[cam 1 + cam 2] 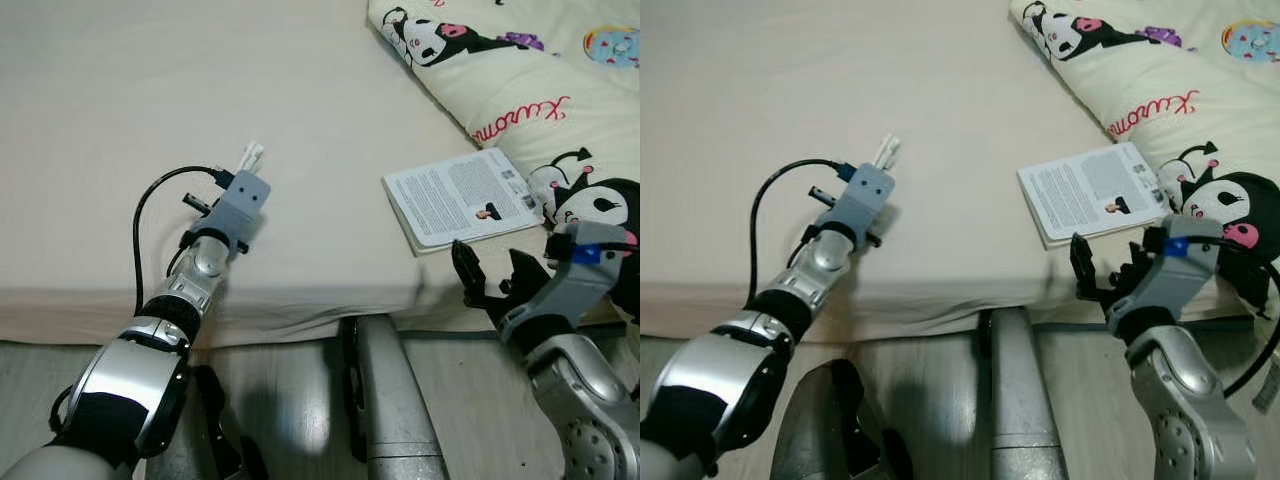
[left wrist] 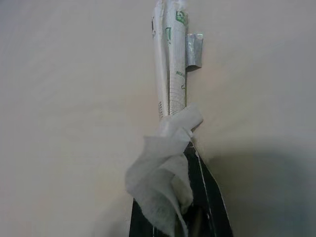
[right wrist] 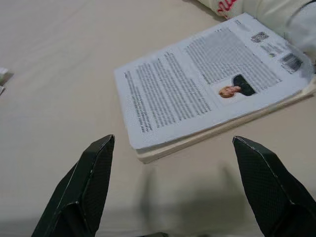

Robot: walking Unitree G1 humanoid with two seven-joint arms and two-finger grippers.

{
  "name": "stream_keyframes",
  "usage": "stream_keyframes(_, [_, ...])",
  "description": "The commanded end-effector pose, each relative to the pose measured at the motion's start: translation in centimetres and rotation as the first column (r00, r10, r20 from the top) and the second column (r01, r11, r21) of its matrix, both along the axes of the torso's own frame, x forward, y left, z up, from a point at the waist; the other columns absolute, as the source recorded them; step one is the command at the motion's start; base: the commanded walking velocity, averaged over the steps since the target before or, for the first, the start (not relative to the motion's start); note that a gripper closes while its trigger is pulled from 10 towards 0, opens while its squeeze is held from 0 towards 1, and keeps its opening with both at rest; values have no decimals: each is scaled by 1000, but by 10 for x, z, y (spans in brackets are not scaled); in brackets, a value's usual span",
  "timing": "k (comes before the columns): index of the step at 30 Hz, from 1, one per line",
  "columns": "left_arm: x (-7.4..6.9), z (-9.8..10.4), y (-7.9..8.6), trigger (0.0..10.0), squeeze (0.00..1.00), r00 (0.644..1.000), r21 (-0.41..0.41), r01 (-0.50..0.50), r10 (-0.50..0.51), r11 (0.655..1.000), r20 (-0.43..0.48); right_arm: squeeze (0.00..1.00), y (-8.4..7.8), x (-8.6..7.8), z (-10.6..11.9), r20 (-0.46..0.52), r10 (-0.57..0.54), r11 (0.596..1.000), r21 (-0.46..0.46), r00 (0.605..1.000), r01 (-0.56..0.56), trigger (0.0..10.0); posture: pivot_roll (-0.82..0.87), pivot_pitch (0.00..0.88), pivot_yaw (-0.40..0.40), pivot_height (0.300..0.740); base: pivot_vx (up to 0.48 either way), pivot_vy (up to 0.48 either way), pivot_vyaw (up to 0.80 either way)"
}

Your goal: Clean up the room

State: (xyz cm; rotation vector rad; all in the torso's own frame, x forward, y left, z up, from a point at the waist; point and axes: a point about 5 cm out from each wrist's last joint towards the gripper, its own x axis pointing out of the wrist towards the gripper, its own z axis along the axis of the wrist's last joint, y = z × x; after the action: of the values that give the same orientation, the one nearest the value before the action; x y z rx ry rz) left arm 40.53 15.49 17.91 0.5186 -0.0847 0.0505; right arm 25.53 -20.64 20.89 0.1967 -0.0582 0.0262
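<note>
1. So, right hand (image 1: pixel 492 275) is hovering just off the bed's edge with its fingers spread wide; the booklet (image 3: pixel 207 84) lies flat on the bed sheet (image 1: pixel 150 110) right in front of it, its far end resting against the cartoon-print quilt (image 1: pixel 520 90)
2. Left hand (image 2: pixel 180 197) sits further left over the bed, pinching a crumpled tissue (image 2: pixel 160 182) and a folded green-printed wrapper (image 2: pixel 170 59) together between its fingers; both stick out past the fingertips
3. My read: the step in hand is picking up the tissue and wrapper with the left hand; for the booklet, I'd come in low so one finger slides under the near edge, since it's thin and lying flat on soft fabric; pinching from above would probably just push it into the mattress
4. Also I'd keep the left grip tight; that tissue looks loosely caught and could slip out
5. Count: one booklet; one tissue; one wrapper; one quilt; two hands, one loaded and one free
</note>
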Motion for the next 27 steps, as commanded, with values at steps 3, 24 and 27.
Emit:
stream_keyframes(3, [-8, -25, 15, 0, 0, 994, -183, -1, -19, 983, -106, 0, 5, 8, -1, 21, 34, 999, 17, 999, -34, 10000, -261, 388, 79, 495, 0, 0, 0])
stream_keyframes(24, [-58, 27, 29, 10000, 0, 850, -745, 519, -343, 419, 399, 0, 52, 86, 14, 185, 284, 952, 64, 941, -300, 10000, -43, 6, -7, 565, 0, 0, 0])
stream_keyframes(27, [-63, 17, 28, 10000, 0, 887, -777, 454, -307, 436, 346, 0, 61, 91, 8, 180, 320, 939, 68, 930, -337, 10000, -24, 0, -28, 575, 0, 0, 0])
